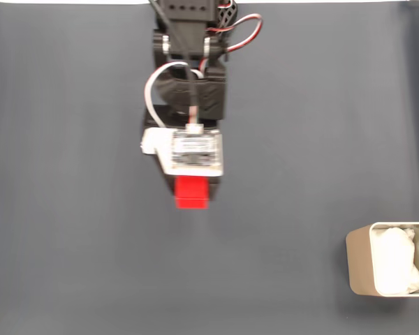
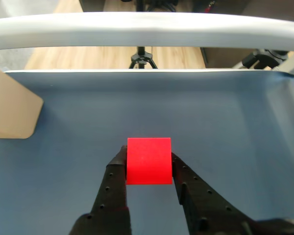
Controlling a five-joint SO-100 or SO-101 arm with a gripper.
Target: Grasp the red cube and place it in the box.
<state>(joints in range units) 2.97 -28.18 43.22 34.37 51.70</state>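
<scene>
fixed view, looking down: the arm (image 1: 190,63) reaches in from the top edge over a dark grey mat (image 1: 70,209). a white camera module (image 1: 192,153) with a curled white cable (image 1: 152,91) sits on its wrist, and red and black wires (image 1: 246,31) loop near the top.

the red cube (image 1: 191,192) pokes out just below the white module, partly covered by it. it lies near the middle of the mat, a little left of centre in this view.

wrist view: the gripper (image 2: 148,161) comes in from the bottom edge. its two black fingers (image 2: 112,186) stand on either side of the red cube (image 2: 148,160), one pressed against the left face, the other against the right face. the claw is narrowed to the cube's width and holds the cube between the finger ends. cannot tell whether the cube rests on the mat (image 2: 225,127) or is just off it.

the box (image 1: 390,259) sits at the lower right corner of the fixed view, beige, rounded corners, crumpled white paper (image 1: 397,259) inside, cut off by the right edge. it is well apart from the cube. in the wrist view a beige corner of the box (image 2: 12,107) shows at the left edge, beyond and left of the cube.

past the far edge of the mat in the wrist view: a wooden floor (image 2: 112,56) and a black tripod (image 2: 141,58).
</scene>
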